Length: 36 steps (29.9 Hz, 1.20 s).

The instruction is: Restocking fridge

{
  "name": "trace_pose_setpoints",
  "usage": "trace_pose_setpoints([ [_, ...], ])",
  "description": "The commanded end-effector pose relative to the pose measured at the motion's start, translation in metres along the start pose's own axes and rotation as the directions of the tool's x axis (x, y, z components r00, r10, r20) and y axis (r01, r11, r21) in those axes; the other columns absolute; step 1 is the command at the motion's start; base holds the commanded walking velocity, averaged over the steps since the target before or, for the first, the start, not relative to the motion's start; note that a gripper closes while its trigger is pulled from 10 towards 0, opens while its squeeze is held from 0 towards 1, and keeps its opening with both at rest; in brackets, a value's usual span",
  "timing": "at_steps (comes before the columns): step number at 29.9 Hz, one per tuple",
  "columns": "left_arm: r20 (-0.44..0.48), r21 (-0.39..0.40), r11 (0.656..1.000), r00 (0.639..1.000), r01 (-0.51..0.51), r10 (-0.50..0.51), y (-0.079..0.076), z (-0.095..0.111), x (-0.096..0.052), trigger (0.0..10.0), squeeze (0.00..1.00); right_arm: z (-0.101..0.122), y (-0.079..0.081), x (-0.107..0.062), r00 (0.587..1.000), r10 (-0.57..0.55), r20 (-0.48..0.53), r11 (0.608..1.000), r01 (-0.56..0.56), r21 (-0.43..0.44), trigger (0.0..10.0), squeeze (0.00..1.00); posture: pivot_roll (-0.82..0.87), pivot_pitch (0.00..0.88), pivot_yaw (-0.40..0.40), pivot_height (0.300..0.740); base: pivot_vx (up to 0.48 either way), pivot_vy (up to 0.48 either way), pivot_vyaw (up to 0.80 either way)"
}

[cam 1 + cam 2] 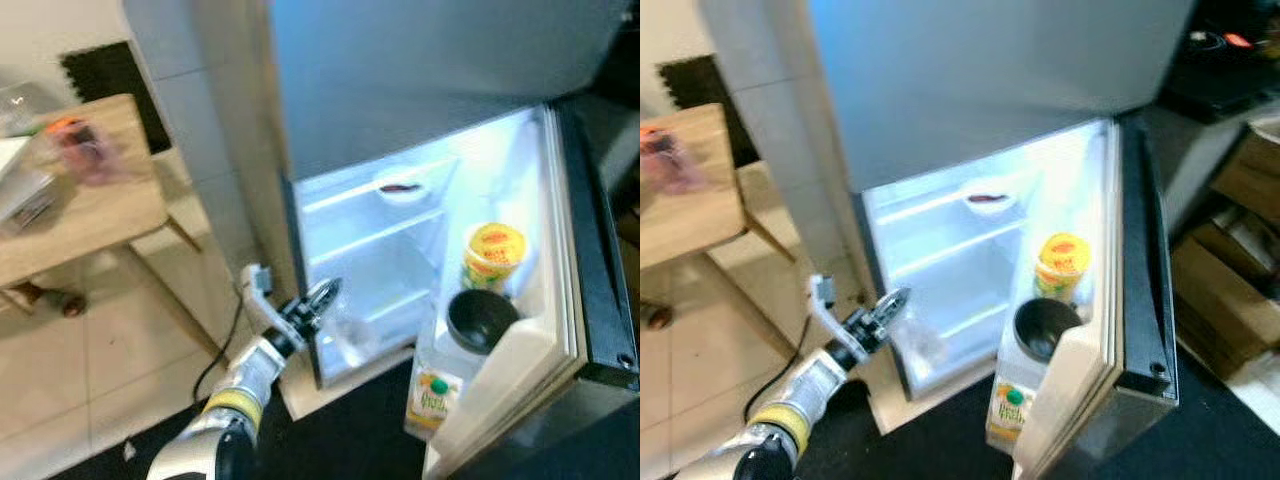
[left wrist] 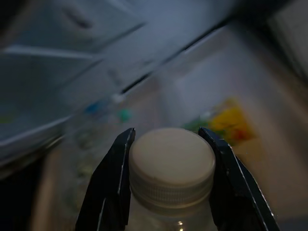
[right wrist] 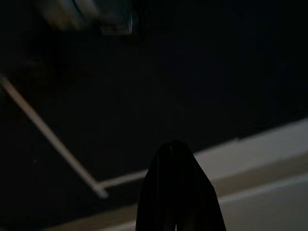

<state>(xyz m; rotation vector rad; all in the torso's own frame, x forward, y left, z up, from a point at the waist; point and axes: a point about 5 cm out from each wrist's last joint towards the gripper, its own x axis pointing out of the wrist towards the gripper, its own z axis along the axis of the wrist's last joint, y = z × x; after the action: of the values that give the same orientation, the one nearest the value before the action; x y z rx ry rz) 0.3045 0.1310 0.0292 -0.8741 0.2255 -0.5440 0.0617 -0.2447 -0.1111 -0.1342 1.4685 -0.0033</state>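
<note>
The fridge (image 1: 400, 90) stands with its lower door (image 1: 585, 250) swung wide open to the right. My left gripper (image 1: 325, 295) reaches into the bottom left of the lit compartment. It is shut on a clear bottle (image 1: 347, 330) just under its white cap (image 2: 172, 158), with a black finger (image 2: 111, 185) on each side of the neck. The bottle hangs below the gripper, in front of the lower shelf (image 1: 385, 300). In the dark right wrist view, my right gripper (image 3: 175, 192) hangs idle with its fingers together.
The door shelf holds a yellow tub (image 1: 493, 255), a dark round pot (image 1: 480, 318) and a juice carton (image 1: 432, 395). A small bowl (image 1: 402, 187) sits on the upper shelf. A wooden table (image 1: 100, 215) stands at the left, and a black cable (image 1: 215, 360) lies on the tiled floor.
</note>
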Motion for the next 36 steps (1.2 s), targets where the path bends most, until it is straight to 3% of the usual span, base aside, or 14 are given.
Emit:
trace_pose_setpoints([
  [1,0.002,0.034,0.985,0.986,-0.169,0.169,0.023,0.003,-0.023,10.0,0.00,-0.008,0.003,0.000,0.999,0.013,-0.037,1.000,-0.013,-0.001,10.0,0.00,-0.09,0.064,0.050,0.740,0.000,0.000,-0.77],
  [2,0.002,0.034,0.985,0.986,-0.169,0.169,0.023,0.003,-0.023,10.0,0.00,-0.008,0.003,0.000,0.999,0.013,-0.037,1.000,-0.013,-0.001,10.0,0.00,-0.09,0.064,0.050,0.740,0.000,0.000,-0.77],
  [4,-0.022,0.041,0.953,0.953,-0.301,0.302,0.040,-0.003,-0.046,10.0,0.00,-0.010,0.003,0.001,0.999,0.021,-0.049,1.000,-0.021,0.001,10.0,0.00,-0.09,0.065,0.051,0.740,0.000,0.000,-0.77],
  [5,-0.022,0.041,0.953,0.953,-0.301,0.302,0.040,-0.003,-0.046,10.0,0.00,-0.010,0.003,0.001,0.999,0.021,-0.049,1.000,-0.021,0.001,10.0,0.00,-0.09,0.065,0.051,0.740,0.000,0.000,-0.77],
  [9,-0.054,0.052,0.911,0.910,-0.409,0.411,0.053,-0.012,-0.069,10.0,0.00,-0.012,0.004,0.001,0.998,0.028,-0.057,1.000,-0.028,0.004,10.0,0.00,-0.10,0.066,0.051,0.740,0.000,0.000,-0.77],
  [12,-0.110,0.075,0.842,0.835,-0.533,0.539,0.066,-0.029,-0.100,10.0,0.00,-0.014,0.005,0.001,0.998,0.030,-0.063,1.000,-0.030,0.004,10.0,0.00,-0.09,0.067,0.051,0.740,0.000,0.000,-0.77],
  [15,-0.110,0.075,0.842,0.835,-0.533,0.539,0.066,-0.029,-0.100,10.0,0.00,-0.014,0.005,0.001,0.998,0.030,-0.063,1.000,-0.030,0.004,10.0,0.00,-0.09,0.067,0.051,0.740,0.000,0.000,-0.77],
  [17,-0.174,0.110,0.791,0.772,-0.601,0.611,0.073,-0.045,-0.124,10.0,0.00,-0.014,0.005,0.001,0.998,0.029,-0.063,1.000,-0.029,0.005,10.0,0.00,-0.09,0.065,0.049,0.740,0.000,0.000,-0.77],
  [18,-0.174,0.110,0.791,0.772,-0.601,0.611,0.073,-0.045,-0.124,10.0,0.00,-0.014,0.005,0.001,0.998,0.029,-0.063,1.000,-0.029,0.005,10.0,0.00,-0.09,0.065,0.049,0.740,0.000,0.000,-0.77],
  [19,-0.212,0.132,0.765,0.736,-0.630,0.643,0.075,-0.054,-0.136,10.0,0.00,-0.013,0.005,0.001,0.998,0.029,-0.062,1.000,-0.029,0.003,10.0,0.00,-0.09,0.062,0.048,0.740,0.000,0.000,-0.77],
  [21,-0.212,0.132,0.765,0.736,-0.630,0.643,0.075,-0.054,-0.136,10.0,0.00,-0.013,0.005,0.001,0.998,0.029,-0.062,1.000,-0.029,0.003,10.0,0.00,-0.09,0.062,0.048,0.740,0.000,0.000,-0.77],
  [23,-0.262,0.170,0.731,0.685,-0.661,0.680,0.076,-0.067,-0.153,10.0,0.00,-0.011,0.004,0.000,0.998,0.027,-0.059,1.000,-0.027,0.000,10.0,0.00,-0.09,0.057,0.044,0.740,0.000,0.000,-0.77],
  [26,-0.285,0.199,0.715,0.659,-0.670,0.696,0.076,-0.072,-0.155,10.0,0.00,-0.009,0.002,0.000,0.998,0.025,-0.056,1.000,-0.026,-0.005,10.0,0.00,-0.08,0.049,0.038,0.740,0.000,0.000,-0.77],
  [36,-0.298,0.241,0.714,0.650,-0.657,0.699,0.073,-0.077,-0.146,10.0,0.00,-0.001,-0.008,-0.002,1.000,0.006,-0.030,1.000,-0.007,-0.028,10.0,0.00,-0.08,0.029,0.030,0.740,0.000,0.000,-0.77],
])
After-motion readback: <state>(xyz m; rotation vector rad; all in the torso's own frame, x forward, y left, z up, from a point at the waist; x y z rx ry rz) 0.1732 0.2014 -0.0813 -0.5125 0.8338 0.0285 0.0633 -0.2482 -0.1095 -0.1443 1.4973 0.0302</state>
